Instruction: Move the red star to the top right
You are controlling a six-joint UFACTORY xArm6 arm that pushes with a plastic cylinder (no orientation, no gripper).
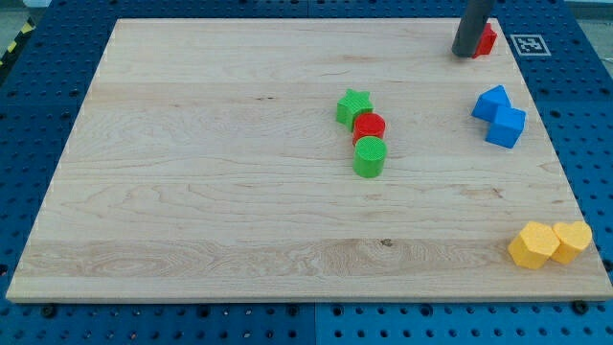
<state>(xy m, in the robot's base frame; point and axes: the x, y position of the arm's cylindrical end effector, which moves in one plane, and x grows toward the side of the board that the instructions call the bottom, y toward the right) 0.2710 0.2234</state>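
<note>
My tip [465,54] stands at the board's [192,192] top right, touching the left side of the red star [488,40], which it partly hides. Mid-board, a green star [352,106], red cylinder [369,126] and green cylinder [370,156] form a touching line. 2 blue blocks [499,115] sit right; 2 yellow blocks [549,242] sit bottom right.

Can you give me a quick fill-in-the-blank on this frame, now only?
1. My tip sits against the view's ____ side of the red star.
2. The red cylinder lies between the green star and the green ____.
3. The two yellow blocks sit at the board's bottom ____ corner.

Missing words: left; cylinder; right
</note>
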